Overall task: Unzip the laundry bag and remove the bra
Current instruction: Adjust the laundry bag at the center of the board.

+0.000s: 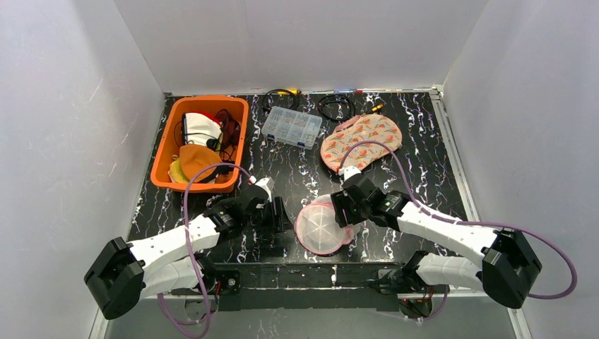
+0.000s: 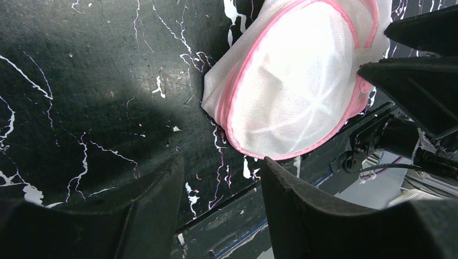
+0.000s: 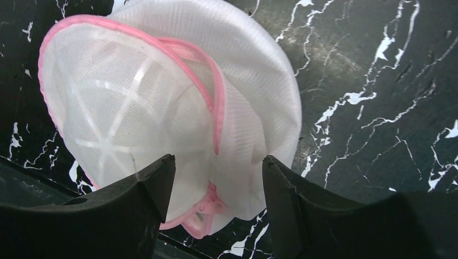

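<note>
Top external view: the black marbled table (image 1: pixel 424 191) is boxed in by white walls on the left, right and far sides, and only the near edge, where both arm bases sit, is unwalled. The widest bare stretch runs along the right side and across the middle, between the arms and the far clutter.

The laundry bag (image 1: pixel 321 227) lies at the centre of the table, just beside the near edge and between the two grippers. It is a round, domed pouch of white mesh with pale ribs fanning out from its middle. A pink zip band (image 3: pixel 216 108) runs round its rim, and the zip looks closed. The mesh is too cloudy to make out what is inside.

The left gripper (image 1: pixel 279 215) hovers just left of the bag, its jaws partly spread over bare table with nothing between them. The right gripper (image 1: pixel 344 210) is at the bag's right edge, its jaws apart and straddling the pink-trimmed rim. I cannot tell whether they press on the fabric.

Far left stands an orange bin (image 1: pixel 167 141) holding cloth and cords. Beside it at the far centre are a clear compartment box (image 1: pixel 291 127) and coiled cables (image 1: pixel 335 106). A patterned fabric piece (image 1: pixel 362 141) lies far right of centre, well apart from the bag. Nothing lies between either gripper and the bag.
</note>
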{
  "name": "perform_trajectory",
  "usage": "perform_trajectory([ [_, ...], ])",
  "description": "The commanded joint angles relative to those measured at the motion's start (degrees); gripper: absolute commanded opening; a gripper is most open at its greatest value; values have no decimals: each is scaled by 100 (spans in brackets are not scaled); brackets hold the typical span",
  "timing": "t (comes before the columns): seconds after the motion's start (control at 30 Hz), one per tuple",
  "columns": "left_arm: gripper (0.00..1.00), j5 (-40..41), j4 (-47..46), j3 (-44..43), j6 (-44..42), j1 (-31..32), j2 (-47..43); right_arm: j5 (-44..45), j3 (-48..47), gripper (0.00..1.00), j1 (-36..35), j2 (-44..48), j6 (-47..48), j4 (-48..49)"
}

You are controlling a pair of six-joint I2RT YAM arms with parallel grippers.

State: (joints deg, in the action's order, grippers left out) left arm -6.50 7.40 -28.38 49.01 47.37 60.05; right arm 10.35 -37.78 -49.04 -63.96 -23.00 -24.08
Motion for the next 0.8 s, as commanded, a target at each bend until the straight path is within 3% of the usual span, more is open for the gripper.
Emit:
perform_trajectory([
  [0.0, 52, -60, -86, 68, 10, -14, -121, 96, -276, 67, -196, -265, 199, -115],
  [0.2, 52, -72, -103, 122, 12, -13, -144, 256, -249, 47, -236, -471, 138, -116],
  [0.47, 52, 25, 227, 103, -11, -10, -573, 238, -402, 1, -255, -262, 101, -149],
  [0.77, 52, 1125, 1735, -516, -166, -15, -2156, -1177, -1609, 1, -247, 431, -1, 165],
])
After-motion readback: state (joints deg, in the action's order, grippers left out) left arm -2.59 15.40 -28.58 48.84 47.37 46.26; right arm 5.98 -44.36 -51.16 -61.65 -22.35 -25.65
